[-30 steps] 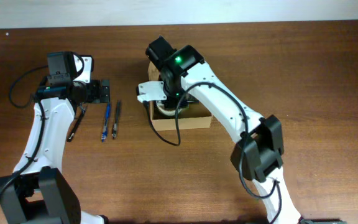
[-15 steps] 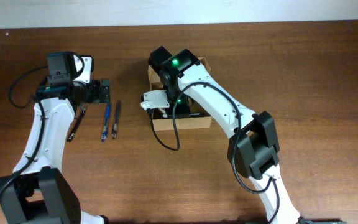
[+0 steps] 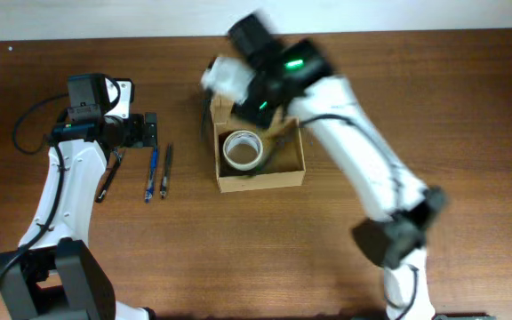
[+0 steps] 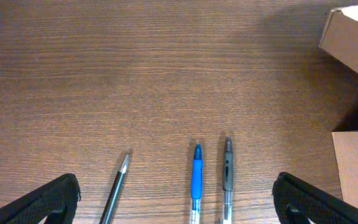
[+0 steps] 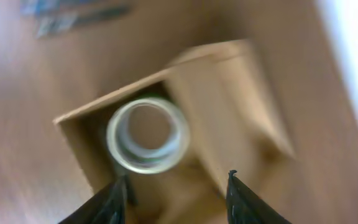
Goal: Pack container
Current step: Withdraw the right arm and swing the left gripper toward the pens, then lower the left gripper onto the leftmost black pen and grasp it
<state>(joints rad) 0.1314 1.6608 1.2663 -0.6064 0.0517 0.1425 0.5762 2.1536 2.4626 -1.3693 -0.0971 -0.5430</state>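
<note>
1. One tape roll (image 3: 243, 149) lies inside the container (image 3: 260, 183), mid-table; your right gripper (image 5: 176, 196) hangs above it, jaws apart and empty.
2. Three pens (image 4: 196, 180) wait beneath your left gripper (image 4: 179, 202), also spread wide with nothing held.
3. Next, likely lower onto one pen and close squarely.

The desk (image 4: 166, 68) is finished in brown wood grain with a low, satin sheen. The container (image 3: 260, 181) is made of matt tan cardboard. The tape roll (image 3: 228, 151) is seen as glossy and whitish. The blue pen (image 4: 196, 177) is moulded in shiny plastic; the black pen (image 4: 118, 185) is tipped in bright metal. The left hand (image 4: 176, 182) is fitted with fingers (image 4: 51, 199) of matt black, finely pebbled plastic.
</note>
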